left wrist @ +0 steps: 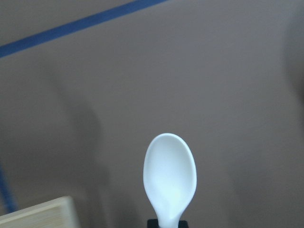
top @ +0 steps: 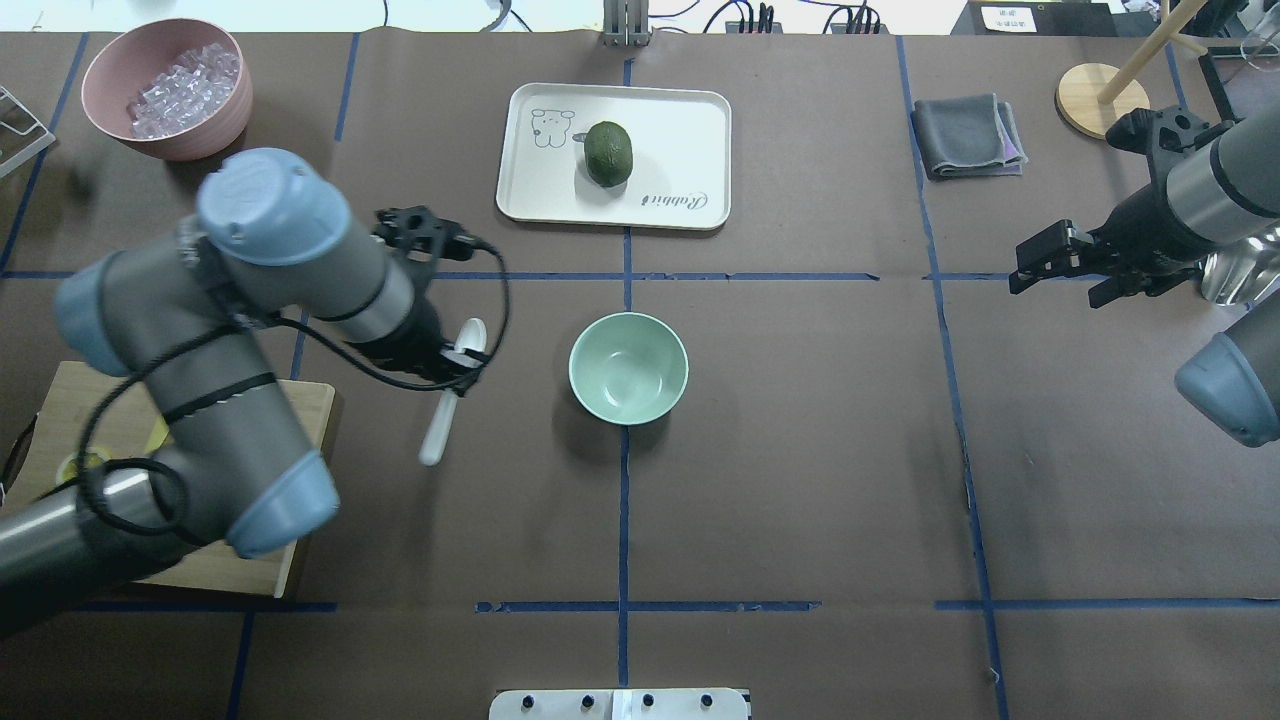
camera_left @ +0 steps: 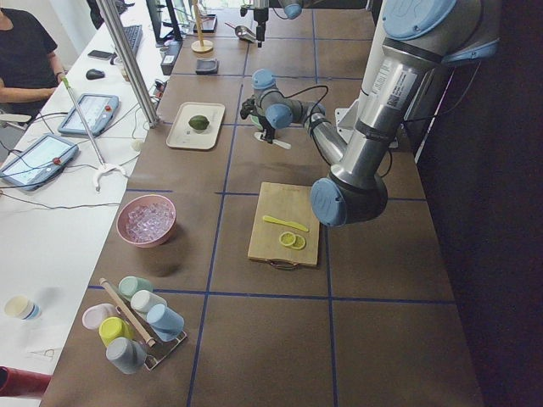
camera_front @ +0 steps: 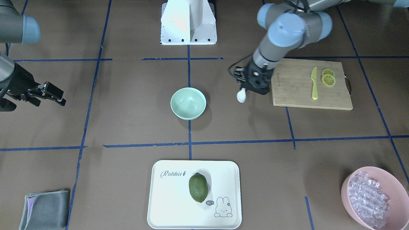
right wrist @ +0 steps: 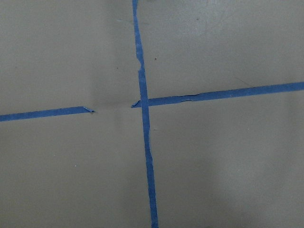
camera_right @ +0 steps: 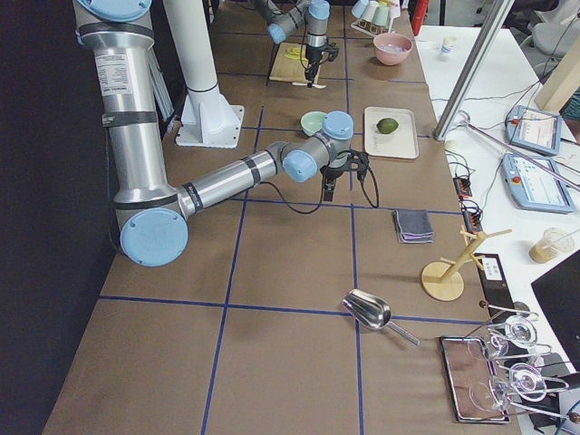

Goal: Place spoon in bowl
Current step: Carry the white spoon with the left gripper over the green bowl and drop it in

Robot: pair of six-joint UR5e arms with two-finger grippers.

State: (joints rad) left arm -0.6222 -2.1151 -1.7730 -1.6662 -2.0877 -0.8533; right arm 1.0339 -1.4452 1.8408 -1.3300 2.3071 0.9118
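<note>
Spoon (top: 440,420) is clamped near its scoop by the left pincer (top: 458,362).

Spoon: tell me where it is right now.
In the overhead view the spoon is left of centre, gripped by the left end effector. It sits to the left of the mint bowl, between it and the cutting board.

I work over a brown table (top: 800,480) gridded with blue tape (top: 623,520). Along the table's far edge runs a white desk (camera_left: 38,242); off its near edge, behind me, hangs a black backdrop (camera_left: 509,254). Even light, soft shadows.
</note>
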